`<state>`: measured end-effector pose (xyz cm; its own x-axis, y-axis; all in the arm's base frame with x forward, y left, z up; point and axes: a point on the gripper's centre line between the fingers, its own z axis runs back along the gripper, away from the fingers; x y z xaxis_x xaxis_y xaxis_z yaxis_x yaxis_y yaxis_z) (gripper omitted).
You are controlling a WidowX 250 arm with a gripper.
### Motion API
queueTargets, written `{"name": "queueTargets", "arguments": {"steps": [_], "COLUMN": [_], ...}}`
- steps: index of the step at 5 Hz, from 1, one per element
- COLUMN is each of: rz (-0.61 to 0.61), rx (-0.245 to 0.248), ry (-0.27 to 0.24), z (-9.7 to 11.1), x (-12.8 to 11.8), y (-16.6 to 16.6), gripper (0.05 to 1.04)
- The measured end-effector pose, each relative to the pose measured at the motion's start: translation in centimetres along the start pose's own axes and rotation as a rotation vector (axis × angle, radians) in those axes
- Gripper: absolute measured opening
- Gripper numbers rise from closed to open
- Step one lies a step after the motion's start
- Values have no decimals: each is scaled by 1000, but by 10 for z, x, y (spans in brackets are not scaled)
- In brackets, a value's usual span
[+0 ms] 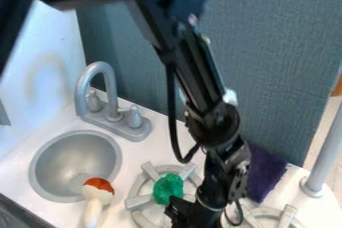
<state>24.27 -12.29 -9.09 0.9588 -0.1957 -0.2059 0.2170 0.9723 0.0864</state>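
- One black gripper (189,214) by the burner (139,201); wide or narrow, cannot tell.
- Green lump (168,188) on burner, beside gripper; probably light, soft; grasp its sides.
- Orange-and-white toy (98,193) left of burner, at the sink (41,166).

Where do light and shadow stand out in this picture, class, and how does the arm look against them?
In the camera view, a faint curved shadow on the pale side wall, beside the faucet; a soft sheen inside the grey sink; the arm mostly dark, darkest towards the upper left.
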Motion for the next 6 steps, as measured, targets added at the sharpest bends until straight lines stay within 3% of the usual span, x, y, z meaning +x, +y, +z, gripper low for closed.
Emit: {"name": "queueTargets", "arguments": {"steps": [1, 2, 4, 6], "rz": [39, 27, -85, -89], "rx": [-3, 22, 50, 97], "ry": [-23, -51, -34, 38], "z": [38, 72, 71, 39], "x": [2, 23, 42, 58], "y": [0, -23, -67, -78], "gripper": [559, 559, 559, 559]}}
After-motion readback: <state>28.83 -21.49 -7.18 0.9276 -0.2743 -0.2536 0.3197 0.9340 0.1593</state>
